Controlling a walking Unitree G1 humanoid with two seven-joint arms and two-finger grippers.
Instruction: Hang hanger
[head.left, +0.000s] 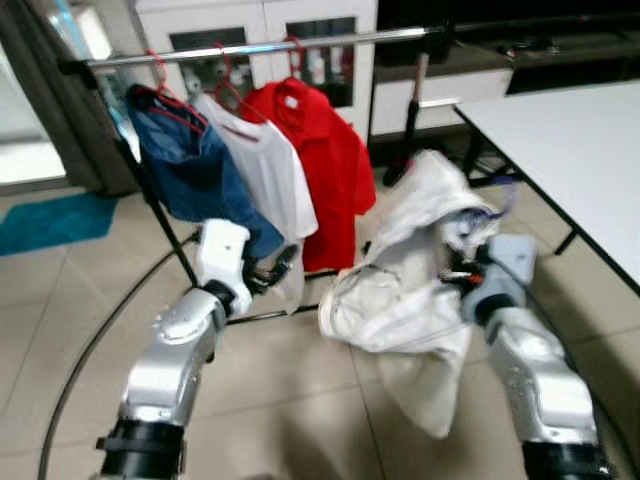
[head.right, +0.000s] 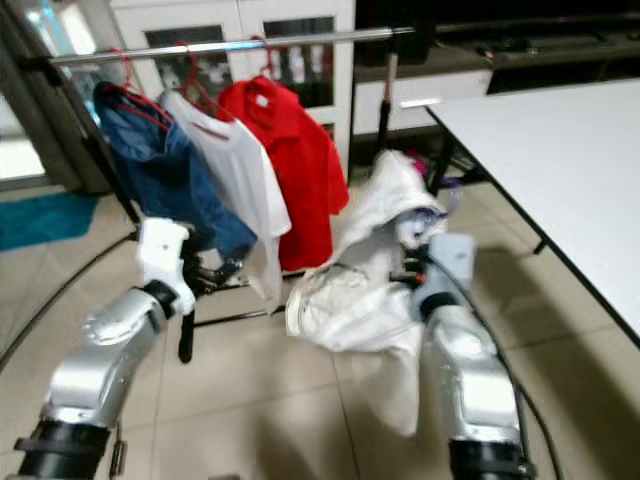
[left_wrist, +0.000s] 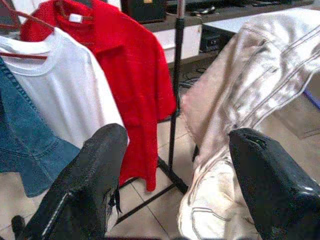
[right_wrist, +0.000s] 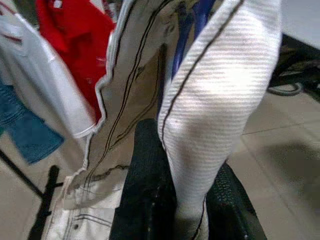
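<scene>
from the head, the right gripper (head.left: 462, 272) is holding up a cream jacket (head.left: 405, 300), right of the clothes rail (head.left: 270, 45) where a denim garment (head.left: 195, 170), white t-shirt (head.left: 265, 170) and red shirt (head.left: 320, 160) are hanging. left wrist: the left gripper (left_wrist: 175, 185) is gaping wide, gripping nothing. right wrist: black fingers (right_wrist: 145, 200) are pinching the jacket's striped fabric; the hanger itself is partly visible.

Cream garment (head.left: 410, 290) on blue hanger (right_wrist: 192, 30) hangs crumpled, off the rail (head.left: 270, 45).

Three garments (head.left: 265, 160) hang on the rail (head.left: 270, 45) (left); table (head.left: 570, 150) right.
</scene>
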